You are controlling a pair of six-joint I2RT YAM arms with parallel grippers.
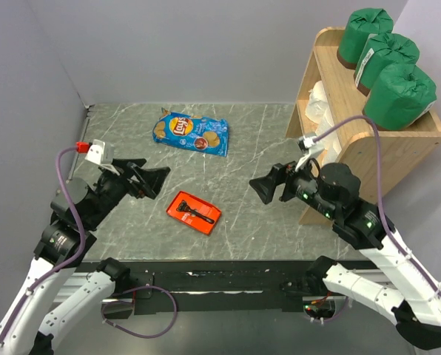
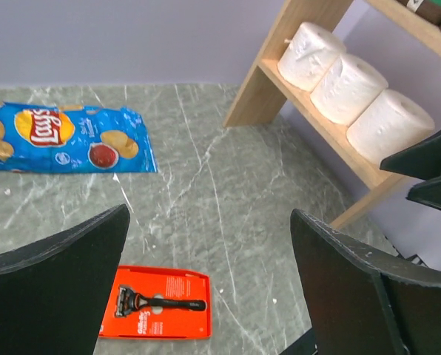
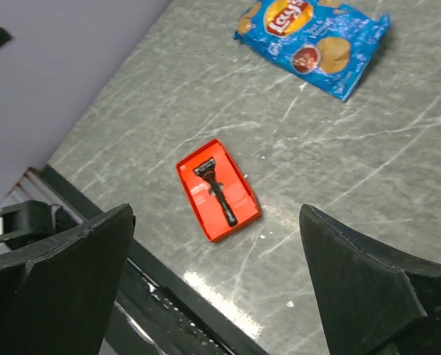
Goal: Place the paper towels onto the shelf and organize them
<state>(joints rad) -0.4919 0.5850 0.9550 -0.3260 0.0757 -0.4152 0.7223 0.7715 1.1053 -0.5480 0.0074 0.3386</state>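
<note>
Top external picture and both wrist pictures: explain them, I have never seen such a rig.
Two white robot arms stand at the table's near edge. The top picture looks down from behind them; the other two come from wrist cameras, so the black shapes there are each arm's own fingers. The left gripper and right gripper both stand open, holding nothing. On the grey marbled table lie a blue chip bag and a flat red tray holding a black razor. The light wooden two-level shelf holds three green-wrapped paper towel rolls on top and three bare white rolls below.
</note>
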